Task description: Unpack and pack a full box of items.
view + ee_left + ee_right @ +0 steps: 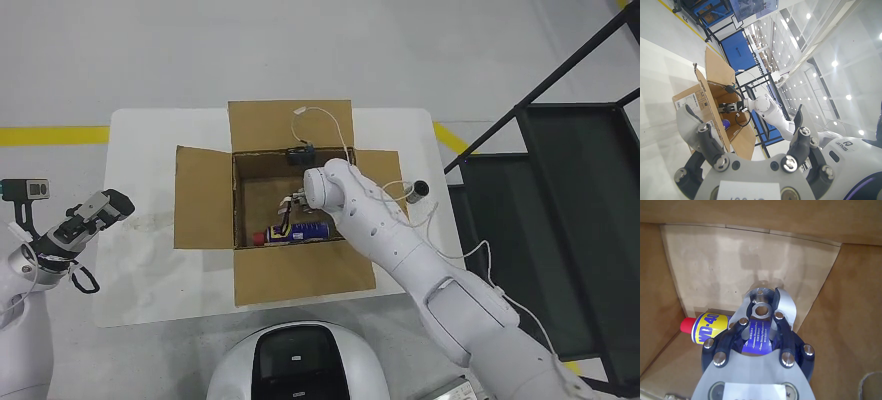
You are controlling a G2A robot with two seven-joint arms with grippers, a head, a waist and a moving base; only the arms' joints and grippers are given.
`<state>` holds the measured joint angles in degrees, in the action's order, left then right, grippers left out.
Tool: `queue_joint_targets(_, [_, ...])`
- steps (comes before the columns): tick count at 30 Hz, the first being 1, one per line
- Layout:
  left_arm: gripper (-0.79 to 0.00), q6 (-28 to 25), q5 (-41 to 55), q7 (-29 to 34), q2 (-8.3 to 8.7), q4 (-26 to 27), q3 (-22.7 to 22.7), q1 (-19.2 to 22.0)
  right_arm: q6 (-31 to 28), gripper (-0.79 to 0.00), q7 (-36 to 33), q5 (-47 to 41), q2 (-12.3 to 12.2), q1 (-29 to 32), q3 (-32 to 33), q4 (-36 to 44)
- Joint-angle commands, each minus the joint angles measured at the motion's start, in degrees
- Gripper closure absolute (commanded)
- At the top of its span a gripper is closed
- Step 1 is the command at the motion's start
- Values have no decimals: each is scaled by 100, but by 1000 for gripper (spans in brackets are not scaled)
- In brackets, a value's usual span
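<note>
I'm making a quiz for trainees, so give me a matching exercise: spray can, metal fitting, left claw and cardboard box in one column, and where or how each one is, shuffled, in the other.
1 spray can
2 metal fitting
3 left claw
4 cardboard box

A open and empty, away from the box
B flaps spread open
C lying on its side on the box floor
D gripped by the right claw

Pairs: 1-C, 2-D, 3-A, 4-B

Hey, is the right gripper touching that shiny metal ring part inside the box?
Touching. The right wrist view shows the right gripper with its fingers closed against both sides of the metal ring part, with no gap.
</note>
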<state>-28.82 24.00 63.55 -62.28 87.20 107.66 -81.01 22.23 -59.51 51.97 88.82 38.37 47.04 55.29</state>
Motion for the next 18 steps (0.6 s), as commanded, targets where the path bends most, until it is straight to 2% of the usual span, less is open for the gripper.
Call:
queue_joint_targets(1, [-785, 0, 0, 0, 0, 0, 0, 0, -24, 0, -172, 150, -75, 129, 96, 369])
queue_joint_targets(11, [-785, 0, 0, 0, 0, 0, 0, 0, -76, 0, -1491, 1240, -524, 1093, 856, 2765])
queue_joint_targets(14, [-785, 0, 0, 0, 0, 0, 0, 0, -152, 0, -1850, 1498, -621, 1343, 1090, 3340])
queue_joint_targets(18, [-785, 0, 0, 0, 0, 0, 0, 0, -229, 0, -2079, 1694, -684, 1533, 1265, 3721])
